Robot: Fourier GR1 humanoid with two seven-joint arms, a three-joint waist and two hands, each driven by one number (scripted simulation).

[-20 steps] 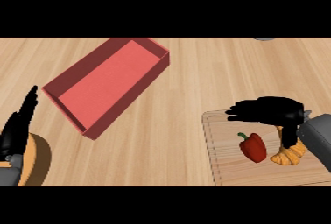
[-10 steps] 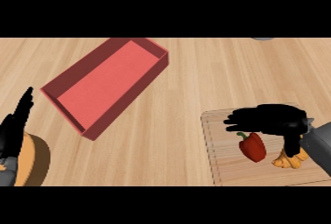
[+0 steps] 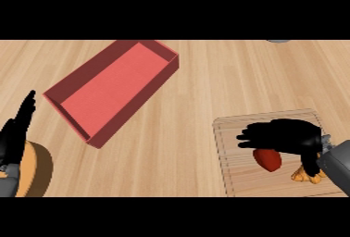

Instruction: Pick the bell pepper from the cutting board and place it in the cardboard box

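A: Step in hand, by my reading: the grasp. The right hand (image 3: 284, 135) is over the cutting board (image 3: 236, 172), its fingers stretched out straight to the left over the top of the bell pepper (image 3: 268, 159). The pepper lies on the board; nothing shows it lifted.

B: Is the hand holding it?

A: Cannot tell. The straight fingers cover the pepper's upper end and hide the contact. The red lower half of the pepper shows clear below the palm. I log it as an open hand over the pepper, grip unconfirmed.

B: Pepper position relative to the hand?

A: Directly beneath and slightly toward the robot, on the board's middle. An orange item (image 3: 305, 174) sits just beside it on the right, partly under the forearm.

B: Next move calls for what?

A: Judgement only: wrap fingers and thumb round the pepper, lift straight up so the orange item is not dragged, then carry it left and away across the counter (image 3: 205, 92) to the cardboard box (image 3: 113, 90), which lies well apart, open side up and set diagonally.

B: Left hand?

A: The left hand (image 3: 17, 127) rests at the left edge, fingers straight and up, holding nothing.
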